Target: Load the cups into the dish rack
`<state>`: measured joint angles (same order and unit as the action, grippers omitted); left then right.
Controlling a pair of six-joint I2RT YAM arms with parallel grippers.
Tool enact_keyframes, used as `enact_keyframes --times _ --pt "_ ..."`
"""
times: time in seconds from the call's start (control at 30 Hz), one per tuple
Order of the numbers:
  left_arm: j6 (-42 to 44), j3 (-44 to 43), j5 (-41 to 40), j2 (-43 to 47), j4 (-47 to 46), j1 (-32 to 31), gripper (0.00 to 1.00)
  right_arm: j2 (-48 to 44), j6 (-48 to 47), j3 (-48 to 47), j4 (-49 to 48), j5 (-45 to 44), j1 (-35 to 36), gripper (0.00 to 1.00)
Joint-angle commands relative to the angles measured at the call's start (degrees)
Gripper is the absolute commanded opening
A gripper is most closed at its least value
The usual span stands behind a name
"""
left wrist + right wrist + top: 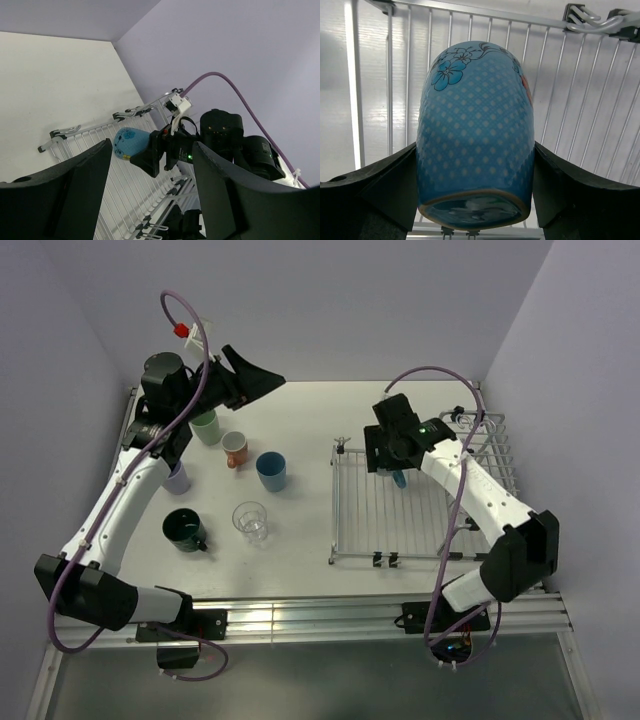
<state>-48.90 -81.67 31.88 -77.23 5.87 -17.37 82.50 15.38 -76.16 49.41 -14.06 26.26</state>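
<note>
— Right side, what have you got?

— My right gripper (397, 470) pinches a blue flowered mug (475, 135) by its sides, over the bars of the dish rack (365, 525), toward its far half. I cannot tell whether the mug touches the wires.

— And the left?

— My left gripper (255, 375) hangs high over the far left of the table (320, 420), jaws spread wide, nothing between them. Near my left arm, 6 more stand on the table: a pale green mug (205, 427), an orange mug (235, 448), a blue mug (271, 470), a lavender mug (178, 478), a dark green mug (184, 530) and a clear glass (250, 522).
</note>
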Motion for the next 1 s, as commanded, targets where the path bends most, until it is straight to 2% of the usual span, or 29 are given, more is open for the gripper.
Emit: enact_keyframes --times 0.0,0.33,0.87,0.97 --pt "0.5 -1.0 1.5 -0.3 -1.2 0.1 0.71 3.1 0.6 -6.6 2.0 -1.3 -2.2 0.0" --pt "-1.0 1.5 4.2 -1.4 -5.0 0.5 0.71 8.7 2.6 -8.1 2.7 3.8 -9.5 0.0" --pt "-0.1 1.8 3.8 -1.0 -3.8 1.2 0.71 15.9 2.1 -9.2 2.2 5.2 -11.2 0.0" --pt "-0.3 2.0 4.0 -1.4 -4.1 1.2 0.71 17.2 2.2 -9.2 2.5 3.7 -11.4 0.03"
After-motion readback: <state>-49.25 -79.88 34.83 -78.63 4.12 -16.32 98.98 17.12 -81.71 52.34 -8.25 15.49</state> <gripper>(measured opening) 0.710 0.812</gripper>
